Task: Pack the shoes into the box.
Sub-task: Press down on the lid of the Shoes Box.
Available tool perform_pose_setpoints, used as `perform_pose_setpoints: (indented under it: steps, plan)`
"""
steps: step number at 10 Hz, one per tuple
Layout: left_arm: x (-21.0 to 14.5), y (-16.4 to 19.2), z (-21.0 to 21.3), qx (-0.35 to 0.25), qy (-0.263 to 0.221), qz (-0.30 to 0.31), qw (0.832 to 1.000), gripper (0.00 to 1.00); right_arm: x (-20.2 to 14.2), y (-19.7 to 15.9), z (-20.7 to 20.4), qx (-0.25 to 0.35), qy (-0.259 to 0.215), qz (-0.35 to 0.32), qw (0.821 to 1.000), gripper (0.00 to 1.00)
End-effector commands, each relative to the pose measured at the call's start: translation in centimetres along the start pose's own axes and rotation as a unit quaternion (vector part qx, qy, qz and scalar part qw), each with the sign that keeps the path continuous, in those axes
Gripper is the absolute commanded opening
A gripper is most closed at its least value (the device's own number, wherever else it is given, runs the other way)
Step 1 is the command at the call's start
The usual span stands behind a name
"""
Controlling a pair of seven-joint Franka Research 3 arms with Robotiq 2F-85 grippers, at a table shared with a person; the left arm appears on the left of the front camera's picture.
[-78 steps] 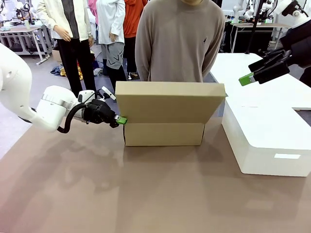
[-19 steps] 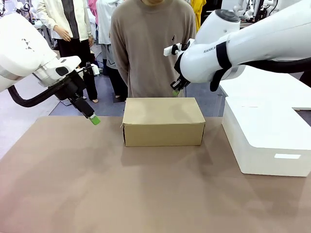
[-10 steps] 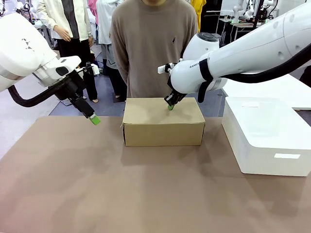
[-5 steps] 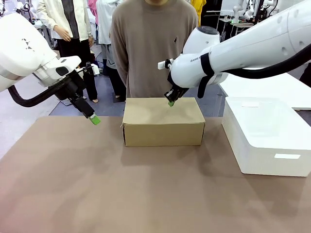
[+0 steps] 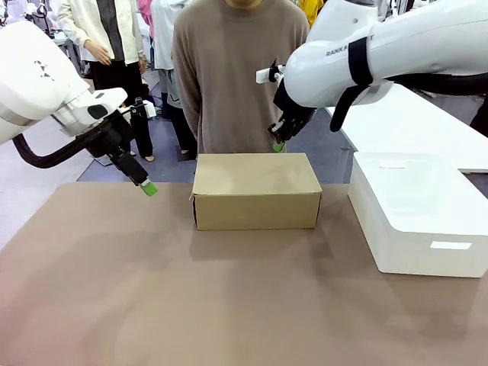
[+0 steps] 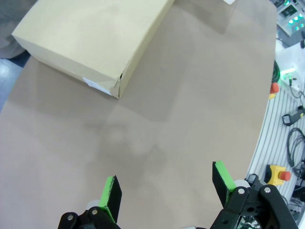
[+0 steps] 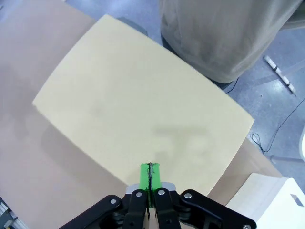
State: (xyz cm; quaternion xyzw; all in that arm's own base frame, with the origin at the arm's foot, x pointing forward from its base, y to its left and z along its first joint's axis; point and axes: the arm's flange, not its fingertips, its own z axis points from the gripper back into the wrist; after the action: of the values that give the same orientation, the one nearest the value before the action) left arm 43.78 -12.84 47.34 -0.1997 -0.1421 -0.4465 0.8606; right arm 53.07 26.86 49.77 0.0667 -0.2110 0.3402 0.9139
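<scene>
At frame centre, the box sits lidded on the worktop — packing looks done — right pincer pressed together above, left pincer spread.

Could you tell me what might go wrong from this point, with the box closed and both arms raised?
1. The right gripper, shut, hangs above the box's far edge right in front of the person; a swing outward could hit them.
2. It could clip the white bin beside the box on a low retreat.
3. The lid lies flat but unsecured, so it may spring open.
</scene>
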Motion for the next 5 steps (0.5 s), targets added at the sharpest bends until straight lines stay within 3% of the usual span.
perform_pose_setpoints:
  steps: [1, 5]
  plan:
    - [-0.2, 0.0, 0.2, 0.0, 0.002, 0.003, 1.0, 1.0, -2.9, -0.4, 0.7, 0.018, -0.011, 0.009, 1.0, 0.0]
    - [-0.2, 0.0, 0.2, 0.0, 0.002, 0.003, 1.0, 1.0, -7.3, 0.6, 6.0, 0.027, -0.024, 0.027, 0.999, 0.0]
